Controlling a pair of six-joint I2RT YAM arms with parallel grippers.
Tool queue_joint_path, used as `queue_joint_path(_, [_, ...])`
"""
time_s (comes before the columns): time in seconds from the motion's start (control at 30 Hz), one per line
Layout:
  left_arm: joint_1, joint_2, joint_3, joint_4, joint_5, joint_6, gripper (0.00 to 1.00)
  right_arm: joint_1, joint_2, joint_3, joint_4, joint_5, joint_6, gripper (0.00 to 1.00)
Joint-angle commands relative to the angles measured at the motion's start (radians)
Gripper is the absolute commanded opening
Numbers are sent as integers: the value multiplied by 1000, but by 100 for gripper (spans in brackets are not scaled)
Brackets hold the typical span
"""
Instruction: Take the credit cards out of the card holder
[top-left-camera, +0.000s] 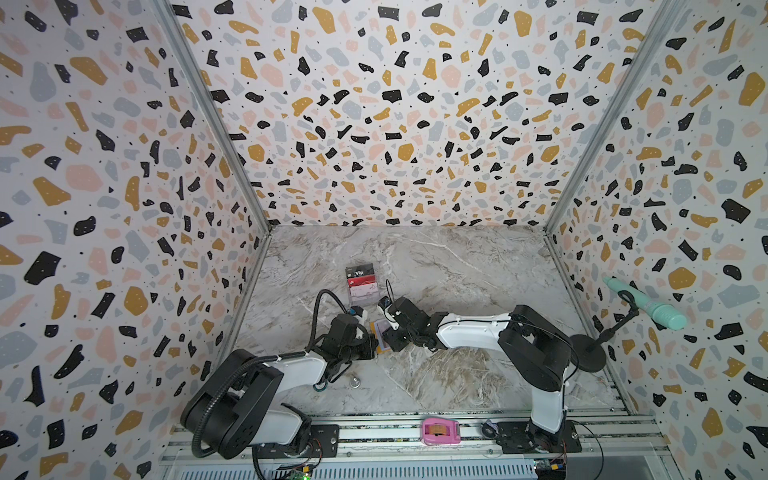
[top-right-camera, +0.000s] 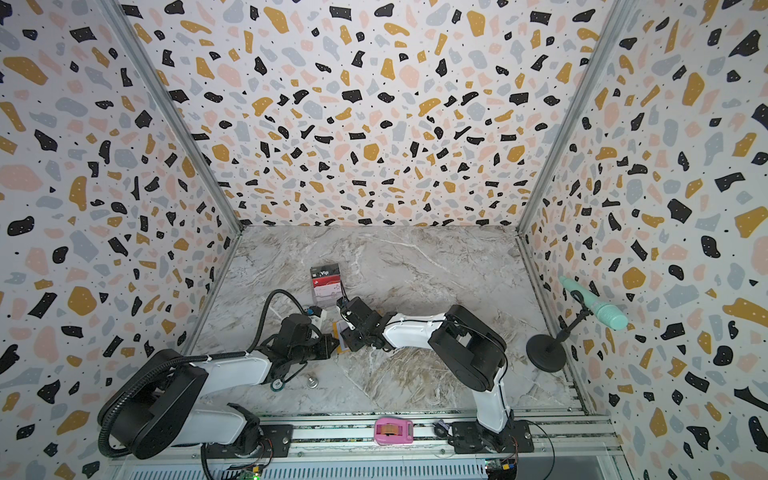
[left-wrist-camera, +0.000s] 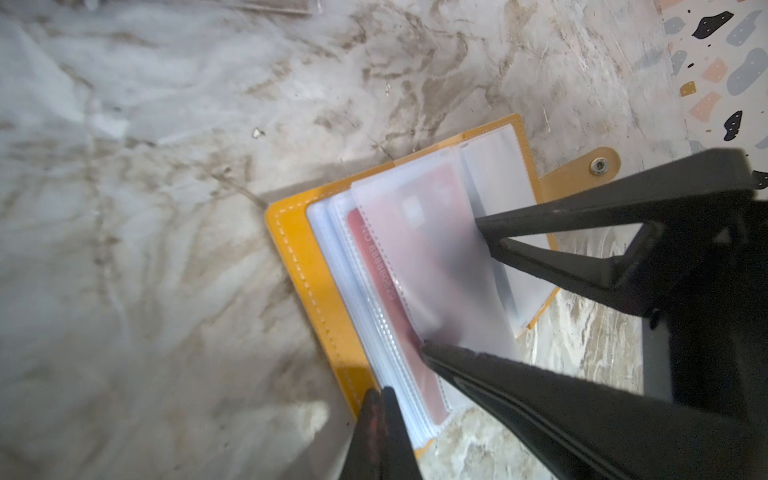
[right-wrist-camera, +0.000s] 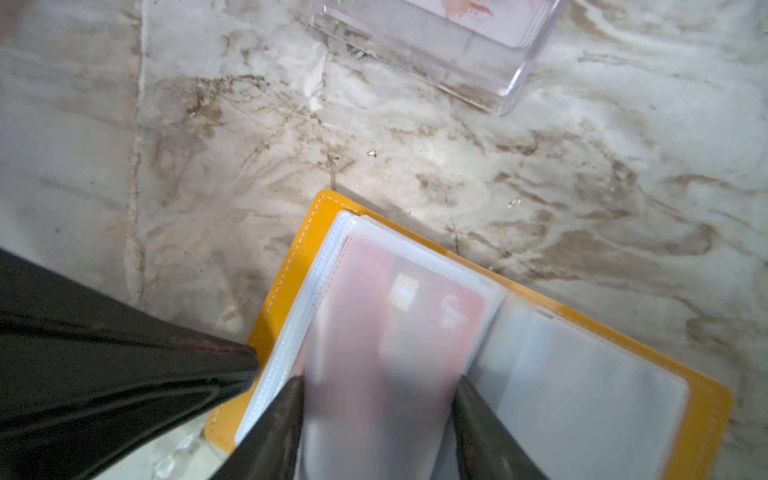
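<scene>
The mustard-yellow card holder (left-wrist-camera: 299, 266) (right-wrist-camera: 291, 299) lies open on the marble, and in both top views it sits between the two wrists (top-left-camera: 379, 332) (top-right-camera: 343, 338). My left gripper (left-wrist-camera: 380, 392) is shut, with its tip down on the holder's yellow cover edge. A dark red credit card (left-wrist-camera: 374, 266) (right-wrist-camera: 415, 316) sits in the clear sleeves, partly behind a frosted leaf (left-wrist-camera: 457, 291) that stands up. My right gripper (right-wrist-camera: 379, 381) is open astride that leaf, with one fingertip at each side edge.
A clear acrylic stand (top-left-camera: 362, 284) (right-wrist-camera: 507, 83) beyond the holder carries a black "Vip" card, a red card and a white card. A small bolt (top-left-camera: 354, 382) lies by the left arm. A pink tape dispenser (top-left-camera: 441, 431) sits on the front rail. A black microphone stand (top-left-camera: 588, 353) is at the right wall.
</scene>
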Motion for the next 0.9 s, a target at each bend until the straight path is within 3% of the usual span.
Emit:
queue_joint_path(0.0, [-6,26,-22,-45,-18,18,0,4,4,-5,-47,40,7,54])
queue_joint_path(0.33, [-6,43,-17,-61,-14,40,0,-10,-35,-22,-51,120,49,49])
queue_joint_path(0.87, [-6,66,-11,-58,-14,45,0,-68,-95,-68,-61,135,69,42])
